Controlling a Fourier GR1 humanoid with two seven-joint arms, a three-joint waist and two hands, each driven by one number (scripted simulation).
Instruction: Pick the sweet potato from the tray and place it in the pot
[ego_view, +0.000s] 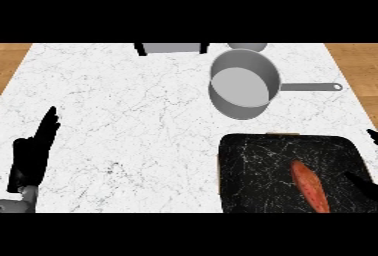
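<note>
The long reddish-orange sweet potato lies slantwise in the black marbled tray, lower right. The right robot hand shows only at the frame's right edge; its fingers' state is unclear. Best to grasp it across its middle, then lift toward the grey metal pot above; the left robot hand rests open on the white marble desk

A white marbled counter seen from steeply above, with wood flooring showing at both sides. A dark marbled tray sits at the lower right, and an orange-red sweet potato lies on it, angled toward the bottom edge. Beyond the tray, close to it, stands a grey pot with its long handle pointing right. The left hand rests at the lower left edge, fingers straight and pointing up. Only dark fingertips of the right hand show at the right edge, beside the tray
</note>
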